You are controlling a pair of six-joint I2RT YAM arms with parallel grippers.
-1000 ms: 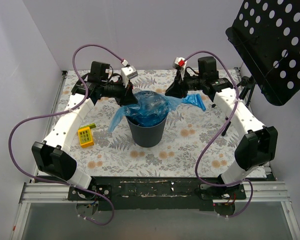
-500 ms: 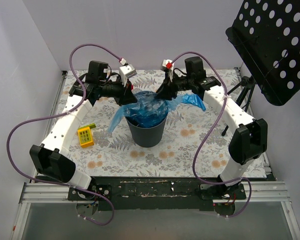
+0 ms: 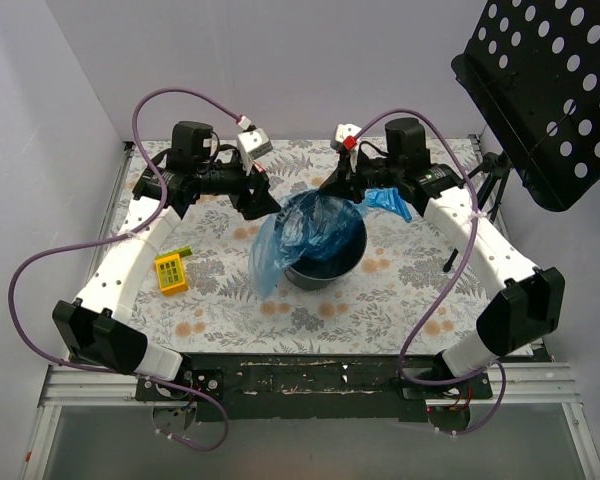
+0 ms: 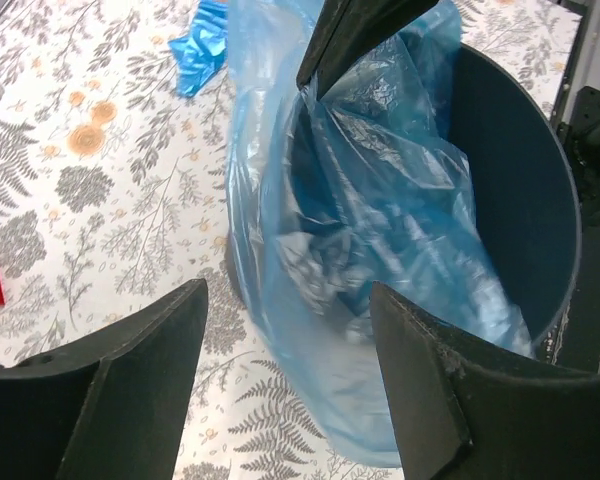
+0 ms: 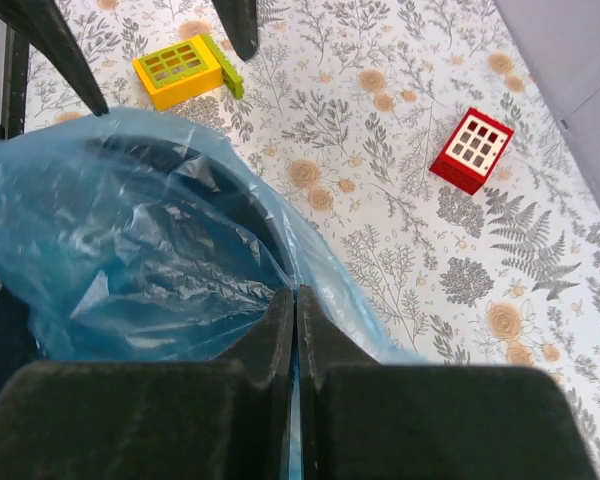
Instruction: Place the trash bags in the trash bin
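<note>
The dark trash bin (image 3: 332, 272) stands mid-table, its inner wall (image 4: 520, 200) bare on one side. A spread blue trash bag (image 3: 280, 250) lies partly inside it and hangs down its left outer wall. My right gripper (image 3: 337, 190) is shut on this bag's far edge, with film pinched between the jaws (image 5: 296, 300). To the bin's left, my left gripper (image 3: 264, 205) is open; the bag (image 4: 380, 220) is just ahead of its fingers (image 4: 285, 295), which hold nothing. A second, small folded trash bag (image 3: 390, 200) lies on the table behind the right arm.
A yellow block (image 3: 170, 271) lies at the left and shows again in the right wrist view (image 5: 180, 70). A red-and-white tile (image 5: 470, 150) lies on the floral cloth. The black perforated music stand (image 3: 550, 90) overhangs the right rear corner.
My left gripper has opened and let go of the bag. The right gripper has moved in and shut on the bag's edge. The bin has shifted right, and the bag now droops down its left side.
</note>
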